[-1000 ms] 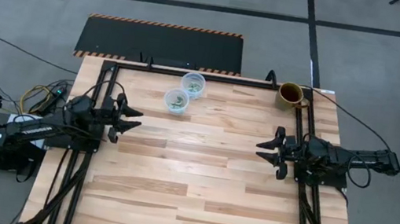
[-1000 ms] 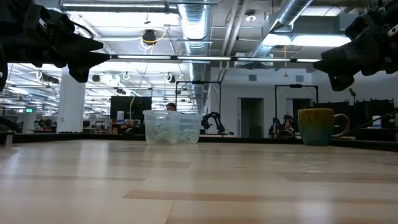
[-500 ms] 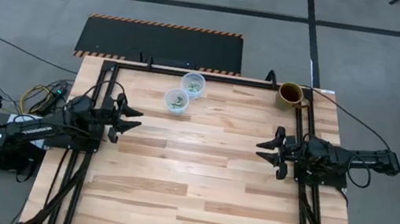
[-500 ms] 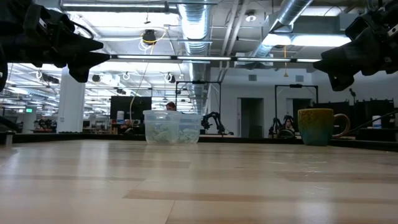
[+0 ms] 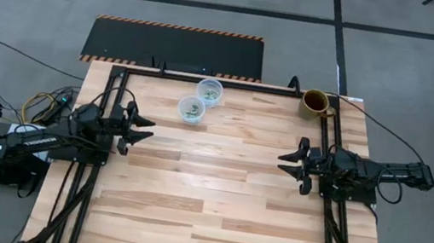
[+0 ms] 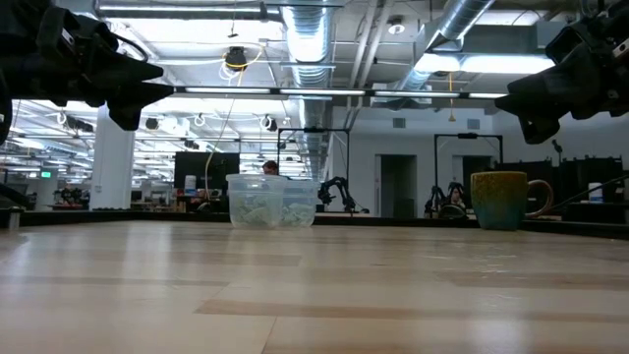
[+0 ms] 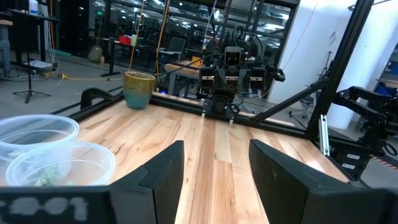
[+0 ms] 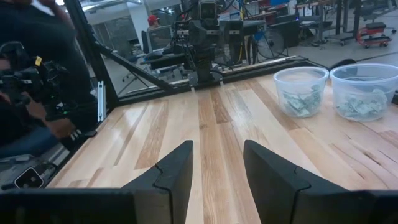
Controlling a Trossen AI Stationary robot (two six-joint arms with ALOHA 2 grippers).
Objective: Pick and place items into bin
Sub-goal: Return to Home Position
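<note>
Hovering mid-left and mid-right of the counter (image 5: 215,190), my left tool (image 5: 151,129) and right tool (image 5: 282,161) gape empty, since the packets (image 8: 298,103) lie inside clear cups (image 8: 301,79).

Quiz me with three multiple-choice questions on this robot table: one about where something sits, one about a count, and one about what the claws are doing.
1. Where does the mug stand?
A. At a corner of the table, on the right arm's side
B. In the middle of the table
C. Inside a cup

2. How many clear cups stand on the table?
A. One
B. Two
C. Four

3. What state are the left gripper and the right gripper in?
A. Both open, holding nothing
B. Both shut on packets
C. Left open, right shut on the mug

Answers:
1 A, the high view shows it at the corner by the right arm.
2 B, two cups stand side by side.
3 A, each wrist view shows a bare gap between the fingers.
</note>
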